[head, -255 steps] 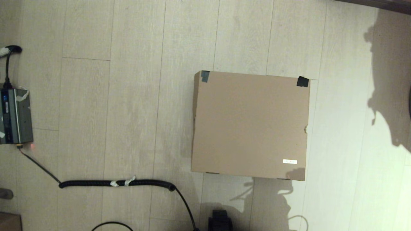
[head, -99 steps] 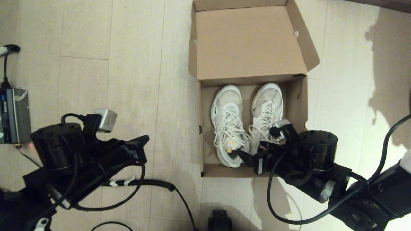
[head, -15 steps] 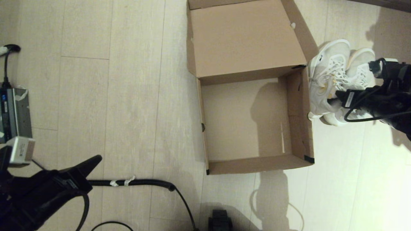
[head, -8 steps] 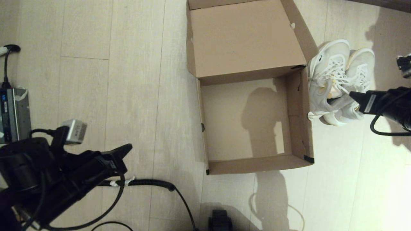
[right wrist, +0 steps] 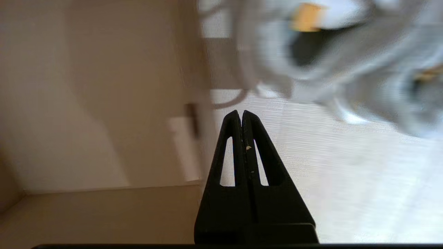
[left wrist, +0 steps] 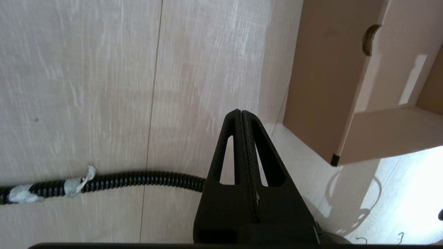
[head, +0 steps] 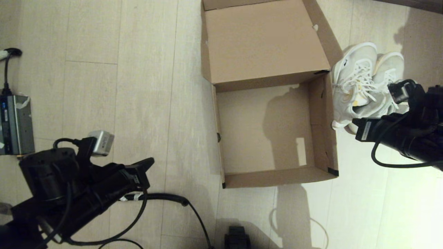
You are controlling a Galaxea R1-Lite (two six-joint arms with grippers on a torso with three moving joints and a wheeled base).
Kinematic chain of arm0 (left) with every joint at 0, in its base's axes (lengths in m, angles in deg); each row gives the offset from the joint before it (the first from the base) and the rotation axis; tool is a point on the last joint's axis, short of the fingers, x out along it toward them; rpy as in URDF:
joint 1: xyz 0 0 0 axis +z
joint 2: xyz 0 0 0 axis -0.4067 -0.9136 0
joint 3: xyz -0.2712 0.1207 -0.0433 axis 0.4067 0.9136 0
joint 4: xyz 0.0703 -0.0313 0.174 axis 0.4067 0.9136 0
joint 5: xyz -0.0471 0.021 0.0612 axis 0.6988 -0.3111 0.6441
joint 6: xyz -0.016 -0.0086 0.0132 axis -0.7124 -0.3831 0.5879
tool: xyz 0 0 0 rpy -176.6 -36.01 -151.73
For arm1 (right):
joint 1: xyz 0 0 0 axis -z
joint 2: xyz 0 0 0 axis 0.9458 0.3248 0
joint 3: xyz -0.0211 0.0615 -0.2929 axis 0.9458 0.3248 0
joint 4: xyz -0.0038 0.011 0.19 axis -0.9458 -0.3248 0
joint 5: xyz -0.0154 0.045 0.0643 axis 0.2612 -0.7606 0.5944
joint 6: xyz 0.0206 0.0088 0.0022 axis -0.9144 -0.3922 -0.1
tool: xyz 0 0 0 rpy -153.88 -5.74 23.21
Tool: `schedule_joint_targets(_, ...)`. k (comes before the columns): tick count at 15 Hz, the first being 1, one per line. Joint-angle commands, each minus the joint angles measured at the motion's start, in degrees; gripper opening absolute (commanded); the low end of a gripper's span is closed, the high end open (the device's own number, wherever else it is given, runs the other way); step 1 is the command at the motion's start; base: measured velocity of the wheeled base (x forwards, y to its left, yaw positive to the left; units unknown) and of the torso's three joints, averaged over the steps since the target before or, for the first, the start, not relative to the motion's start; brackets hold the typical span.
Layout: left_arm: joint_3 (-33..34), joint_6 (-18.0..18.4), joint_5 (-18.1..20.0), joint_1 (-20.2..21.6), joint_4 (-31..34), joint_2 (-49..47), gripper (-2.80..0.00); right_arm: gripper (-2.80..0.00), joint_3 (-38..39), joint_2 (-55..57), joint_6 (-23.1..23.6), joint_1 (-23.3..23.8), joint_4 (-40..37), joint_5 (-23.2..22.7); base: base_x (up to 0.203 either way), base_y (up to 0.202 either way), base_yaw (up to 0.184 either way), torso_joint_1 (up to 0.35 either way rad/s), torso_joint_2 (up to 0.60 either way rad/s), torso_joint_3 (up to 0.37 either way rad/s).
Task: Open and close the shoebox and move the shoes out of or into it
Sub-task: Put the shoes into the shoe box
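Note:
The brown shoebox (head: 256, 131) stands open and empty in the head view, its lid (head: 266, 41) folded back to the far side. Both white shoes (head: 360, 83) lie side by side on the floor just right of the box's right wall. My right gripper (head: 358, 129) is shut and empty, hovering near the shoes' heels beside that wall. In the right wrist view the right gripper (right wrist: 241, 112) points between the box wall (right wrist: 104, 103) and the blurred shoes (right wrist: 311, 52). My left gripper (head: 150, 162) is shut, left of the box; the left gripper (left wrist: 241, 111) points near the box corner (left wrist: 325, 86).
A coiled black cable (head: 152, 197) runs along the floor under the left arm, seen in the left wrist view as the cable (left wrist: 104, 181). A grey power unit (head: 15, 124) sits at the far left. A black part (head: 237, 238) is at the bottom edge.
The right gripper has pulled back from the shoes toward me and slightly left, staying shut. The left arm has shifted a little right. The shoes stay on the floor.

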Motion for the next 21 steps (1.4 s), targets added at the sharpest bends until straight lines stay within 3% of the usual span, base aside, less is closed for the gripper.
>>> schedule_joint_targets(1, 0.36, -0.12, -0.01, 0.00, -0.32, 0.20, -2.80, -2.80, 0.11, 1.08, -0.59, -2.20, 0.07, -0.85, 0.000, 0.000, 0.000, 0.000, 0.00, 0.000)
schedule_joint_targets(4, -0.02, 0.04, 0.08, 0.00, -0.32, 0.73, -2.80, -2.80, 1.55, 0.47, -1.07, -5.68, 0.04, -1.51, 0.000, 0.000, 0.000, 0.000, 0.00, 0.000)
schedule_joint_targets(10, 0.01, 0.47, 0.08, 0.07, -0.23, 2.21, -2.80, -2.80, 4.24, 7.71, -0.73, -5.68, 0.38, -3.52, 0.000, 0.000, 0.000, 0.000, 0.00, 0.000)
schedule_joint_targets(13, 0.36, 0.50, 0.08, 0.08, -0.14, 3.63, -2.80, -2.80, 5.41, 11.83, -1.14, -5.73, 4.45, -5.61, 0.000, 0.000, 0.000, 0.000, 0.00, 0.000)
schedule_joint_targets(21, -0.35, 0.43, 0.08, 0.08, -0.23, 2.74, -2.80, -2.80, 16.63, 12.68, 0.56, -10.30, 10.83, -5.37, 0.000, 0.000, 0.000, 0.000, 0.00, 0.000)
